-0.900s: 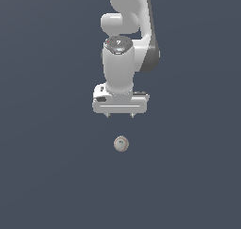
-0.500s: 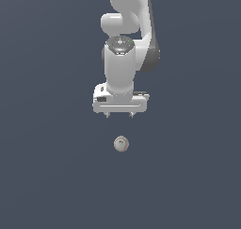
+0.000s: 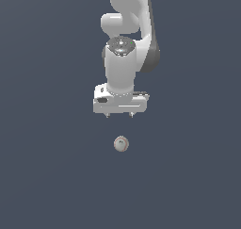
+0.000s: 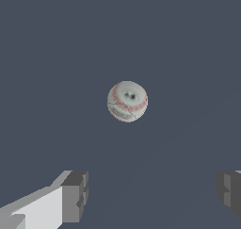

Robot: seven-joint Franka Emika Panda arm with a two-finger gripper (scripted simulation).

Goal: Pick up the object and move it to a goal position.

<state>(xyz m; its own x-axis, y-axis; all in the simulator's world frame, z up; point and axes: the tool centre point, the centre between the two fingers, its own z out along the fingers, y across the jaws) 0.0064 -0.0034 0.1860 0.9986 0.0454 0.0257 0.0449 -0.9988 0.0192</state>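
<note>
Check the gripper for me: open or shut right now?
Open. In the wrist view the gripper's fingers stand wide apart with nothing between them; the baseball lies apart from them, ungrasped.

Off-white, red-stitched baseball [image 3: 121,143], ungrasped

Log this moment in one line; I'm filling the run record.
phase: approach | gripper: open, empty, above ball | ball: on surface, untouched

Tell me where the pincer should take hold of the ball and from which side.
Grip the ball across its widest middle, coming straight down from above. It is a plain sphere lying free on the flat floor, so no side is better than another. The pincer is open, wider than the ball, with nothing beside it to block the fingers.
</note>
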